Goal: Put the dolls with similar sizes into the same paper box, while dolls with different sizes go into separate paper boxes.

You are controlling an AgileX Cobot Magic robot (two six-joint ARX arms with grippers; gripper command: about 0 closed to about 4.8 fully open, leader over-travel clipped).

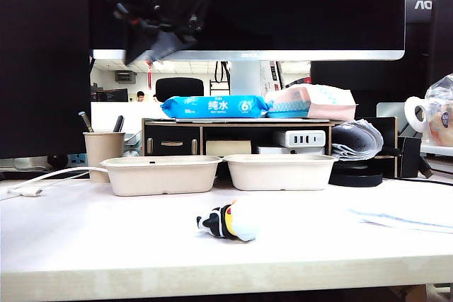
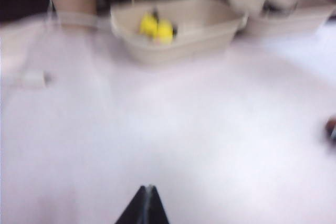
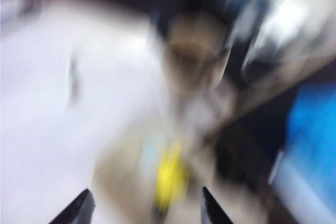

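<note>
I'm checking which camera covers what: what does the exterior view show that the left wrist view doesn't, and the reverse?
Only the exterior view shows the black-white-yellow doll whole, lying on the table in front of the two paper boxes, plus the monitor, the blue wipes pack and a blurred arm high at upper left.

Only the left wrist view shows the yellow doll inside the left paper box, and the left end effector, its tips together.

Both show the two paper boxes, the pen cup and the table.

Exterior camera sits low at the surface (image 1: 106, 245) edge, facing the trays. Both wrist cameras look down, sharing the left tray (image 2: 178, 45) with yellow doll (image 2: 156, 27).
</note>
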